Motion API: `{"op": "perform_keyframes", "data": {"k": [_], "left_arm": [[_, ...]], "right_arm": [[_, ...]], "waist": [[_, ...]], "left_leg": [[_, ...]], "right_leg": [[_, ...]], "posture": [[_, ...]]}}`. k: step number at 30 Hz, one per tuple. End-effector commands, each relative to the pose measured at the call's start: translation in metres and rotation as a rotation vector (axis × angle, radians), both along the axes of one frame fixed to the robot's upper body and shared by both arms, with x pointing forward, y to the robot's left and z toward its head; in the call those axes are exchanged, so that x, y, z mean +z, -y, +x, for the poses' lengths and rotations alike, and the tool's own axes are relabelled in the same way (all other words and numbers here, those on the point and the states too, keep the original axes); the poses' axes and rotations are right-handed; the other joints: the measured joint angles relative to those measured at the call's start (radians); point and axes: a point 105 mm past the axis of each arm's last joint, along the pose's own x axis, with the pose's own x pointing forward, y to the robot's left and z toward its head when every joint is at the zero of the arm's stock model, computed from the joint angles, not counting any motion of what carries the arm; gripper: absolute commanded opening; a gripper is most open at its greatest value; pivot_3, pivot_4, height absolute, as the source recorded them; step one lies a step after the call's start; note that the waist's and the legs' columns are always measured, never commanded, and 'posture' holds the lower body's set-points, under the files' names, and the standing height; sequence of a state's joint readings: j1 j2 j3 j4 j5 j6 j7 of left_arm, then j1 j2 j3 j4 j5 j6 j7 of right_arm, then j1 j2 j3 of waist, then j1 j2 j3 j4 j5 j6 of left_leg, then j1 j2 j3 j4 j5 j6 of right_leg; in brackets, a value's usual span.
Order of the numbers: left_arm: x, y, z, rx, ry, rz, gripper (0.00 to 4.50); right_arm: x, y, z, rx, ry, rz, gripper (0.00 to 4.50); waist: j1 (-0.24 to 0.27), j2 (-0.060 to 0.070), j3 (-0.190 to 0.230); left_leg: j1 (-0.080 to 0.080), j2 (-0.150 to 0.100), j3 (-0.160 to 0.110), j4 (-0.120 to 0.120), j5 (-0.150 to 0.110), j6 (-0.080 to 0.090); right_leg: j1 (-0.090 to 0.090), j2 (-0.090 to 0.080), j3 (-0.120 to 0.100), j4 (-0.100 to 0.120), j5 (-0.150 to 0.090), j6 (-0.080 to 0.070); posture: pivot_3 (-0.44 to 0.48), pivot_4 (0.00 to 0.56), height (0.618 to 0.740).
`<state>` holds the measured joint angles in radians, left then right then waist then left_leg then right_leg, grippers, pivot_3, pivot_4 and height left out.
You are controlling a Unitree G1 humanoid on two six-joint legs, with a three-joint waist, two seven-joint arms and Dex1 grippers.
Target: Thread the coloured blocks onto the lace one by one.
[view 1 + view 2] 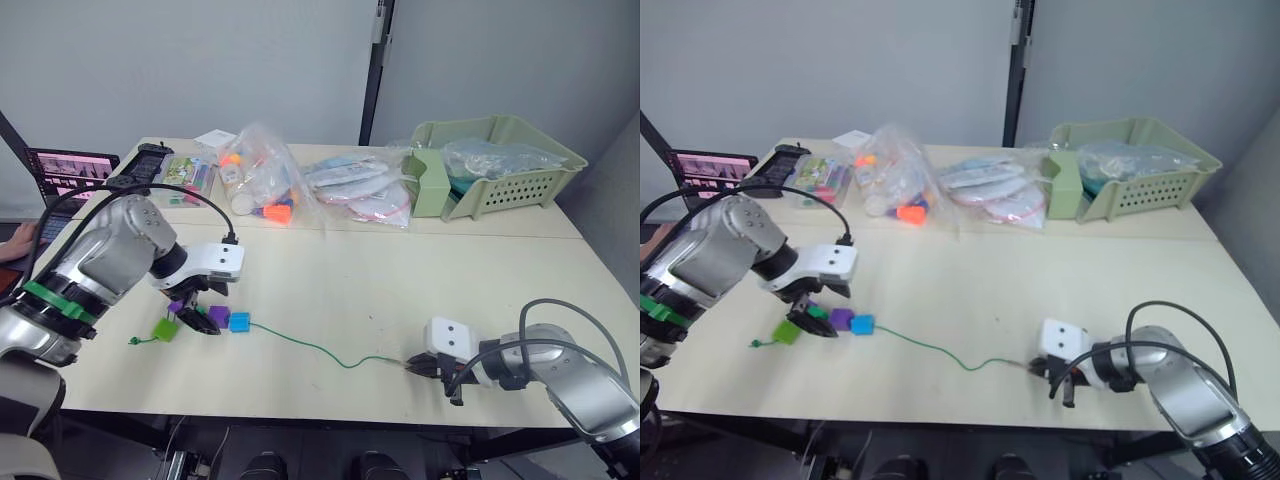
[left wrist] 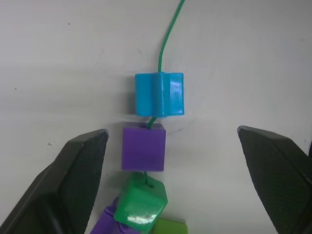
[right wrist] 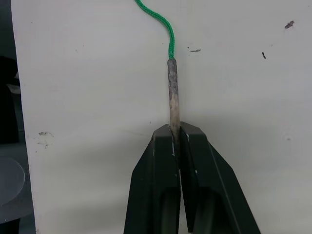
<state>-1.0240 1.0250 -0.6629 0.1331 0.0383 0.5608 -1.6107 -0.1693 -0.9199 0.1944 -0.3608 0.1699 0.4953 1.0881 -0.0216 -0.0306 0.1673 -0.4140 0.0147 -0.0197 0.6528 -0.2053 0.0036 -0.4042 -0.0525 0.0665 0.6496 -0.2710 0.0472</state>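
A thin green lace (image 1: 310, 349) runs across the near part of the table. Threaded on its left stretch sit a blue block (image 2: 159, 94), a purple block (image 2: 143, 147), a dark green block (image 2: 141, 204), a second purple block (image 2: 105, 225) and a lime green block (image 1: 164, 329). My left gripper (image 2: 175, 161) stands open over this row, one finger (image 2: 73, 170) on each side, touching none. At the near right my right gripper (image 3: 175, 134) is shut on the lace's stiff tan tip (image 3: 172, 85), flat on the table.
Along the table's far edge lie clear bags of toy pieces (image 1: 262, 180), flat plastic packets (image 1: 360, 190) and a pale green basket (image 1: 495, 160). A laptop (image 1: 62, 175) stands at the far left, with a person's hand (image 1: 18, 238) beside it.
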Motion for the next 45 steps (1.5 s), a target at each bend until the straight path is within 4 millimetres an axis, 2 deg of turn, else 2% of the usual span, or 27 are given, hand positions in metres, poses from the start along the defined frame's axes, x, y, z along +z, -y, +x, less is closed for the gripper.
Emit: {"op": "perform_keyframes", "data": {"k": [1, 4, 8, 11, 15, 25, 29, 31, 34, 37, 39, 42, 45], "left_arm": [[-0.005, 0.001, 0.004, 0.015, -0.008, 0.07, 4.48], [-0.015, 0.01, 0.007, 0.012, -0.029, 0.077, 4.48], [-0.02, 0.013, 0.007, 0.007, -0.04, 0.078, 4.48], [-0.034, 0.018, 0.004, -0.014, -0.065, 0.083, 4.48], [-0.047, 0.015, 0.004, -0.014, -0.07, 0.11, 4.48], [-0.058, 0.021, 0.004, -0.031, -0.083, 0.105, 1.39], [-0.061, 0.015, 0.001, -0.038, -0.09, 0.12, 1.37], [-0.062, 0.01, 0.001, -0.037, -0.088, 0.131, 1.37], [-0.064, 0.0, 0.003, -0.033, -0.081, 0.157, 1.37], [-0.066, -0.016, 0.001, -0.012, -0.083, 0.183, 1.37], [-0.067, -0.026, 0.001, 0.007, -0.081, 0.202, 1.37], [-0.068, -0.038, 0.0, 0.033, -0.074, 0.222, 1.37], [-0.067, -0.042, -0.002, 0.047, -0.079, 0.218, 1.37]], "right_arm": [[-0.006, -0.007, -0.006, 0.014, -0.026, 0.002, 0.0], [-0.007, -0.008, -0.007, 0.012, -0.029, 0.001, 0.0], [-0.007, -0.009, -0.009, 0.011, -0.031, 0.001, 0.0], [-0.006, -0.01, -0.011, 0.004, -0.035, 0.003, 0.0], [-0.006, -0.01, -0.013, -0.003, -0.042, 0.005, 0.0], [-0.007, -0.011, -0.018, -0.012, -0.057, 0.008, 0.0], [-0.008, -0.008, -0.02, -0.016, -0.066, 0.0, 0.0], [-0.008, 0.0, -0.02, -0.032, -0.072, -0.014, 0.0], [-0.008, 0.025, -0.017, -0.092, -0.062, -0.068, 0.0], [-0.004, 0.067, -0.01, -0.208, -0.036, -0.135, 0.0], [-0.001, 0.086, -0.01, -0.252, -0.03, -0.16, 0.0], [-0.001, 0.099, -0.012, -0.276, -0.026, -0.182, 0.0], [0.0, 0.11, -0.011, -0.313, -0.01, -0.207, 0.0]], "waist": [[-0.002, 0.0, 0.0], [-0.002, 0.0, 0.0], [-0.003, -0.001, 0.0], [-0.002, 0.0, 0.0], [0.005, -0.001, 0.0], [0.006, 0.0, 0.0], [0.006, 0.0, 0.0], [0.006, 0.0, 0.0], [0.007, 0.0, 0.0], [0.006, 0.0, 0.0], [0.002, 0.0, -0.001], [-0.004, 0.0, -0.001], [-0.016, 0.001, -0.001]], "left_leg": [[0.0, 0.0, 0.0, 0.0, 0.0, 0.0], [0.0, 0.0, 0.0, 0.0, 0.0, 0.0], [-0.001, 0.0, -0.001, 0.001, 0.0, 0.0], [0.0, 0.0, -0.001, 0.001, 0.0, 0.0], [-0.001, 0.0, -0.001, 0.002, 0.0, 0.0], [0.0, -0.001, -0.001, 0.005, 0.0, 0.0], [0.0, -0.001, -0.001, 0.006, 0.0, 0.0], [0.0, -0.001, -0.001, 0.006, 0.0, 0.0], [0.0, -0.001, -0.001, 0.006, 0.0, 0.0], [0.001, -0.002, -0.001, 0.006, 0.0, 0.0], [0.002, -0.002, 0.0, 0.006, 0.0, 0.0], [0.008, -0.001, 0.002, 0.006, 0.0, 0.0], [0.011, 0.001, 0.001, 0.005, 0.0, 0.001]], "right_leg": [[0.0, 0.0, 0.0, 0.0, 0.0, 0.0], [0.0, 0.0, 0.0, 0.001, 0.001, -0.002], [0.0, 0.0, 0.0, 0.0, 0.003, -0.005], [0.0, 0.0, 0.0, 0.001, 0.004, -0.006], [0.0, 0.0, 0.0, 0.001, 0.004, -0.007], [0.001, -0.001, 0.0, 0.004, 0.004, -0.006], [0.001, -0.001, 0.0, 0.006, 0.004, -0.006], [0.001, -0.001, 0.0, 0.006, 0.004, -0.006], [0.001, -0.001, 0.0, 0.006, 0.004, -0.006], [0.002, -0.002, 0.0, 0.006, 0.004, -0.006], [0.002, -0.002, 0.001, 0.006, 0.004, -0.006], [0.006, -0.001, 0.002, 0.007, 0.003, -0.007], [0.009, 0.0, 0.002, 0.007, -0.002, -0.001]], "posture": [[0.0, 0.15, 0.74], [0.0, 0.15, 0.74], [0.0, 0.15, 0.74], [0.0, 0.15, 0.74], [0.0, 0.15, 0.74], [0.0, 0.15, 0.74], [0.0, 0.15, 0.74], [0.0, 0.15, 0.74], [0.0, 0.15, 0.74], [0.0, 0.15, 0.74], [0.0, 0.15, 0.74], [0.0, 0.15, 0.74], [0.0, 0.15, 0.74]]}}
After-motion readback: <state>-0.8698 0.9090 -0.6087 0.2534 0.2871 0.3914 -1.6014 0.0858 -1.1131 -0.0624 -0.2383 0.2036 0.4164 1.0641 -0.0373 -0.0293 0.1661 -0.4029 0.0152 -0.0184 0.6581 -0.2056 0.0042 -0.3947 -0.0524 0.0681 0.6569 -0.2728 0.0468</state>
